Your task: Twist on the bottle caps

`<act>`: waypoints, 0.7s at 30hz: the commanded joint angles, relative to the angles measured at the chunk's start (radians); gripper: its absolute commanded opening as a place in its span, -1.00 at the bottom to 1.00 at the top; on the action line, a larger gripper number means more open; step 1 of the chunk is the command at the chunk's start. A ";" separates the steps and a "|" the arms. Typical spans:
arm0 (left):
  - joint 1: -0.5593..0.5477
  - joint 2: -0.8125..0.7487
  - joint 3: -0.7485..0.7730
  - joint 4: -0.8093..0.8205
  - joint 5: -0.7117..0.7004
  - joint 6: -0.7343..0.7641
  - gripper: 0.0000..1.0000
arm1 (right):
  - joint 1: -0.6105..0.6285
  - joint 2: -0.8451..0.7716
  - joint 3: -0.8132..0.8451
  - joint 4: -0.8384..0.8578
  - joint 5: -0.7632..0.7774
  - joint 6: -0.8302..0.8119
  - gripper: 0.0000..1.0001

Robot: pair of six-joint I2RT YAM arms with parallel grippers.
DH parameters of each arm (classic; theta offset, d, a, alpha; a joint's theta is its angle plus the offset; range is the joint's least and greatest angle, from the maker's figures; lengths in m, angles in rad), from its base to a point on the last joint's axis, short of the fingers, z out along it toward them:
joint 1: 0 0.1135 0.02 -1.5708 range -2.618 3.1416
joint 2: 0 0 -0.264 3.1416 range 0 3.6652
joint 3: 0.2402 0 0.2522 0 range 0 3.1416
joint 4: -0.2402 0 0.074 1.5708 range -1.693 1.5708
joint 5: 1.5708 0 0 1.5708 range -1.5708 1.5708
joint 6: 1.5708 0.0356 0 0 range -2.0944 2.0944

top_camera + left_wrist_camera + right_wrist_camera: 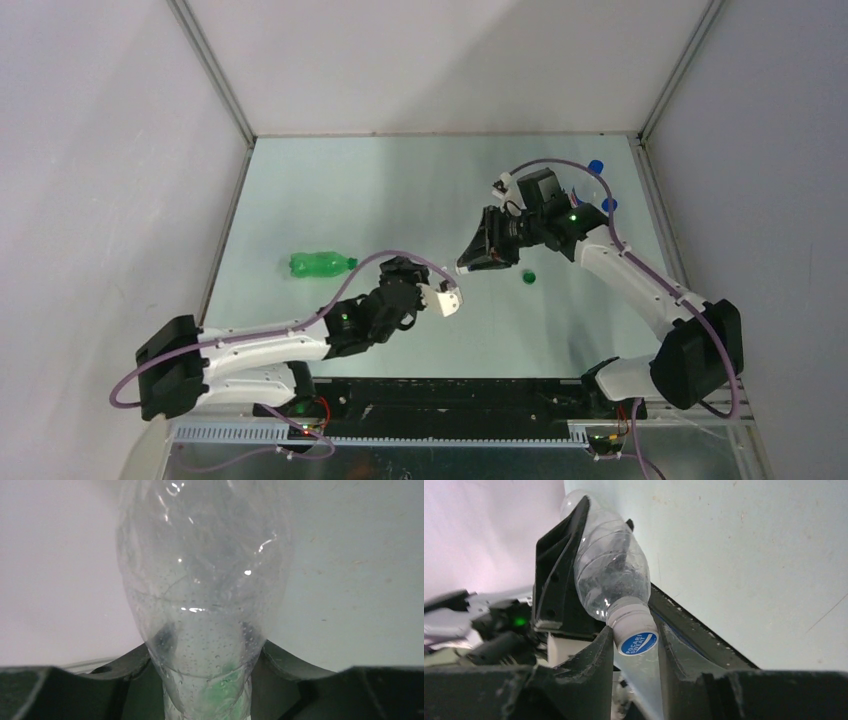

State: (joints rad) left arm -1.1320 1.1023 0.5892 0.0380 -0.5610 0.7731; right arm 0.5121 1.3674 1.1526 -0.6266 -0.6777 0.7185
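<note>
Your left gripper [447, 297]: fingers clamped on clear bottle [205, 580]. Your right gripper [468, 266]: fingers narrow, pinching white cap [638, 637], which sits on bottle neck. Green cap [528, 277] on table [400, 190], 4 o'clock of right gripper. Green bottle [320, 264] lying flat, 9 o'clock of left gripper.

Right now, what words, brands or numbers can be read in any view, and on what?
"POCARI SWEAT": blue round logo on top of the white cap, right wrist view.
Top and left wrist views: nothing readable on the clear bottle or green bottle.
</note>
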 commanded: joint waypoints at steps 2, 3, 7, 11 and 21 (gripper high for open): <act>-0.111 0.012 0.011 0.397 -0.030 0.212 -1.00 | 0.005 0.029 -0.033 0.225 0.031 0.274 -0.80; -0.109 0.007 0.009 0.376 -0.014 0.197 -1.00 | -0.001 0.023 -0.033 0.238 0.042 0.249 -0.67; -0.072 -0.033 0.013 0.226 0.126 0.096 -1.00 | -0.005 -0.076 -0.031 0.271 0.147 0.081 -0.16; 0.028 -0.064 0.040 0.053 0.323 -0.040 -1.00 | -0.007 -0.162 -0.030 0.336 0.154 -0.119 0.21; 0.267 -0.011 0.221 -0.348 0.853 -0.120 -1.00 | -0.003 -0.350 -0.031 0.230 -0.086 -0.810 0.41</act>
State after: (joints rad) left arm -0.9260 1.0687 0.7181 -0.1474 -0.0135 0.7017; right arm 0.5011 1.0828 1.1065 -0.3546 -0.6182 0.2722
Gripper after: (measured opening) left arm 0.517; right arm 0.700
